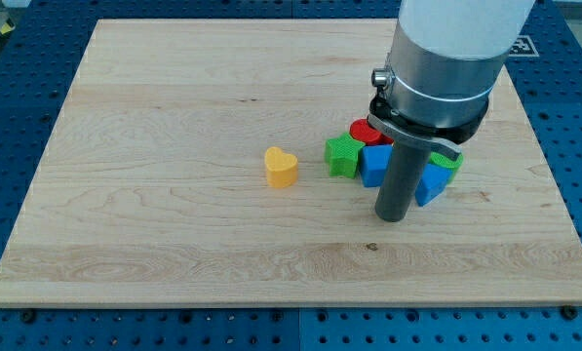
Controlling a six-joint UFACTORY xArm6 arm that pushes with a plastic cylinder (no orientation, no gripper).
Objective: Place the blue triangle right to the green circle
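Observation:
My tip rests on the board at the view's right, just below a tight cluster of blocks. A blue triangle-like block lies right of the rod, touching it or nearly so. A green block, partly hidden by the arm, sits just above it; its shape is unclear. A blue block lies left of the rod, a green star-like block further left, and a red block above them, partly hidden.
A yellow heart lies alone near the board's middle, left of the cluster. The wooden board sits on a blue perforated table. The arm's wide grey body hides the board's upper right.

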